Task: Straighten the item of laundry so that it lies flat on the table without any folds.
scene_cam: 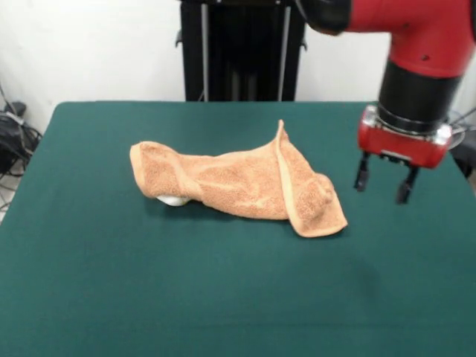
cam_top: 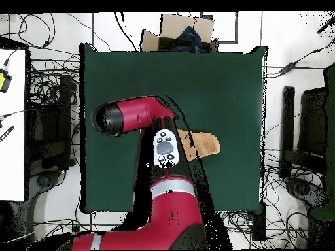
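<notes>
The orange-tan terry towel (scene_cam: 245,182) lies crumpled and folded near the middle of the dark green table (scene_cam: 111,282). One edge stands up in a ridge, a corner is folded over at its right end, and a small white tag (scene_cam: 172,200) peeks out at its lower left. In the overhead view only part of the towel (cam_top: 203,144) shows beside the arm. My gripper (scene_cam: 384,181) hangs to the right of the towel, above the table, open and empty, apart from the cloth. In the overhead view the arm hides the gripper.
The robot's black pedestal (scene_cam: 242,52) stands behind the table's far edge. Cables lie on the floor at the left (scene_cam: 13,137). A cardboard box (cam_top: 180,33) sits beyond the table's top edge in the overhead view, with cables and equipment around the table.
</notes>
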Action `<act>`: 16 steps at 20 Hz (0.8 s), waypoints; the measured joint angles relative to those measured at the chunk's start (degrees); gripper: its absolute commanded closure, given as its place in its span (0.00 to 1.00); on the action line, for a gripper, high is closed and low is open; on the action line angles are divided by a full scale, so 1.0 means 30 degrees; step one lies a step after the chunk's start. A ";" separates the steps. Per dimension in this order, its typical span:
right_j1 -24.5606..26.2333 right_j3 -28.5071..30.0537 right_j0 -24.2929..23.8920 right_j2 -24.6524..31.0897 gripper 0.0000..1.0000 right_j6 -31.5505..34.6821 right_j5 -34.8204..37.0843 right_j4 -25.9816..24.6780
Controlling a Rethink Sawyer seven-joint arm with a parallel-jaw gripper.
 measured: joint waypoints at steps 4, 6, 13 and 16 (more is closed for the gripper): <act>0.0539 -0.0398 0.0295 -0.0008 0.00 0.0000 -0.0826 0.0142; 0.0955 -0.0689 0.0490 -0.0138 0.00 0.0000 -0.1342 0.0200; 0.2378 -0.1801 0.2181 -0.2014 0.00 0.0059 -0.1767 0.0597; 0.2656 -0.2075 0.3135 -0.2956 0.00 0.0285 -0.1664 0.0876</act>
